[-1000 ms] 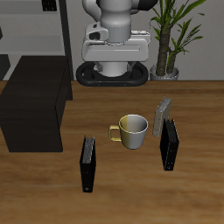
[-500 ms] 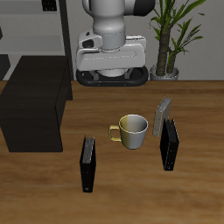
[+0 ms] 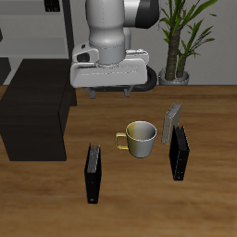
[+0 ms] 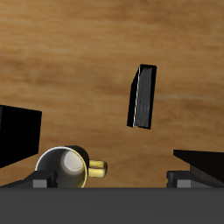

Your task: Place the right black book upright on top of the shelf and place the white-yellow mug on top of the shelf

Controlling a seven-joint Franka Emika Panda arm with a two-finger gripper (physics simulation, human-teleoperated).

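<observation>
The right black book (image 3: 93,173) stands on edge on the table near the front edge; it also shows in the wrist view (image 4: 143,96). The white-yellow mug (image 3: 141,138) stands upright mid-table with its yellow handle toward the shelf side, and shows in the wrist view (image 4: 63,166). The shelf (image 3: 35,109) is a low black cabinet beside the table's middle; its corner shows in the wrist view (image 4: 203,163). My gripper (image 3: 109,93) is open and empty, high above the table, farther back than the mug and the book.
A second black book (image 3: 179,153) stands on the mug's other side, with a grey book (image 3: 171,122) leaning just behind it. A potted plant (image 3: 178,42) and a tall thin rack (image 3: 28,37) stand at the back.
The arm has swung forward and down from the base, a little toward the shelf side. The gripper stays open. The books and the mug have not moved.
</observation>
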